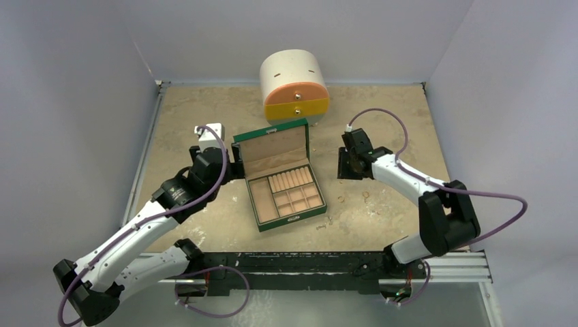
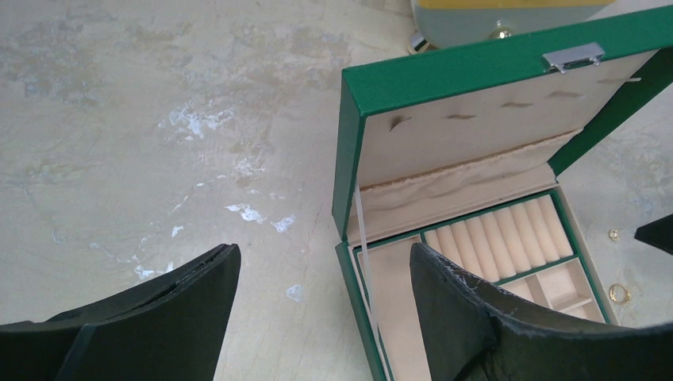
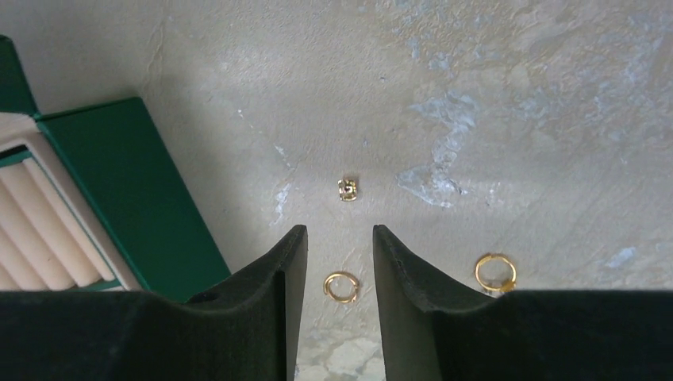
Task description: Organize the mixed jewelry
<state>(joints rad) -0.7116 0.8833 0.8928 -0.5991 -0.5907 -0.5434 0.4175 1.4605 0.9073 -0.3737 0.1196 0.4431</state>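
The green jewelry box (image 1: pixel 290 219) sits open mid-table, its lid (image 1: pixel 272 146) propped upright so the tan compartments face up, ready to take pieces. None seem to be in there yet. The loose jewelry lies on the tabletop (image 3: pixel 516 95) to the box's right. The right gripper (image 3: pixel 333 230) hangs close to a tiny gold stud. Its fingers stand narrowly apart with the stud lying just ahead of the tips, touched by neither side, so this looks like a lined-up pinch. A gold hoop (image 3: pixel 495 272) and a small ring wait close by. The left gripper (image 2: pixel 324 250) is spread wide and empty, straddling the box's left wall, perhaps to steady it.
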